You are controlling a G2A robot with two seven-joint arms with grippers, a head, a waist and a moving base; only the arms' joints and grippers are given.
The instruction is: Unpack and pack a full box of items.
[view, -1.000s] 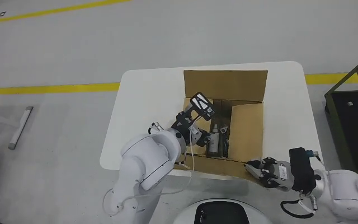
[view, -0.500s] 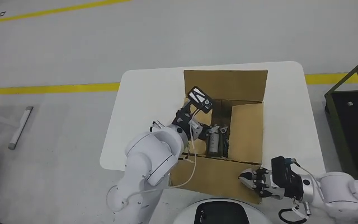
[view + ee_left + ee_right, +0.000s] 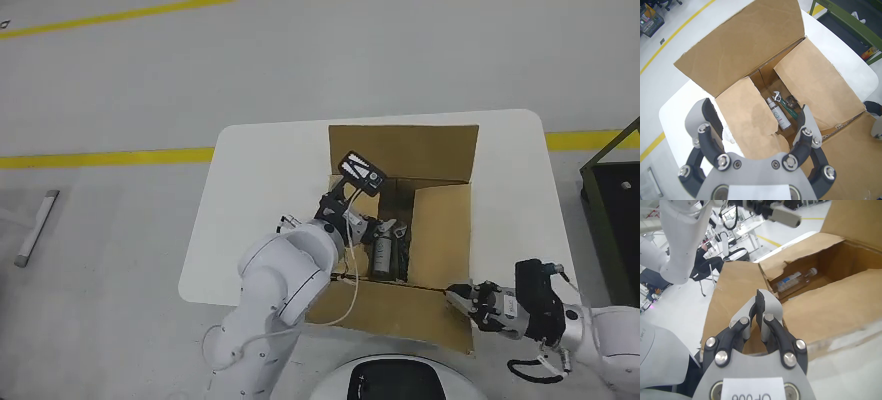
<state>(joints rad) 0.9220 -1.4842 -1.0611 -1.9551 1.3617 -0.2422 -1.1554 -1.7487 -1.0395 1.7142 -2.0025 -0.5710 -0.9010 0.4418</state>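
- Box (image 3: 400, 150): on table (image 3: 250, 200), flaps open; spray bottle (image 3: 778, 115) and wrench (image 3: 784, 105) lying inside.
- Left gripper (image 3: 755, 106): jaws wide, over side flap (image 3: 738, 121); centre over gap before descending.
- Right gripper (image 3: 759, 298): jaws closed, possibly pinching near flap (image 3: 400, 310).

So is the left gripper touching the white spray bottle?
Apart. The left wrist view shows the left gripper open over a box flap, the white spray bottle lying deeper inside, with cardboard between them.

Pale grey floor (image 3: 120, 90) with 2 yellow lines (image 3: 100, 158) and a green rack (image 3: 612, 225).
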